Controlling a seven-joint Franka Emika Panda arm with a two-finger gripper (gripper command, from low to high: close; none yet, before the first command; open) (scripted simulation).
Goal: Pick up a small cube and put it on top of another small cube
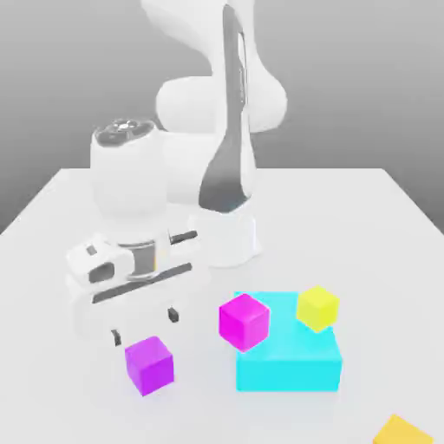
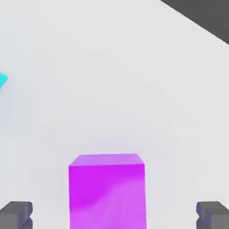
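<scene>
The violet-purple cube [image 1: 149, 364] stands on the white table near the front, at the exterior view's left. My gripper [image 1: 146, 325] hangs open just above and behind it, one finger to each side. In the hand view the purple cube [image 2: 107, 192] sits between the two dark fingertips [image 2: 15, 214] of the gripper [image 2: 114, 215], with wide gaps on both sides. The magenta cube [image 1: 244, 321] is at the left front corner of the cyan block [image 1: 290, 364]. I cannot tell whether it rests on the block or stands against it.
A yellow cube [image 1: 317, 307] sits on the cyan block, toward its far right. A yellow-orange object [image 1: 401, 431] pokes in at the front right edge. The arm's white base [image 1: 227, 234] stands behind. A corner of the cyan block [image 2: 2, 80] appears in the hand view.
</scene>
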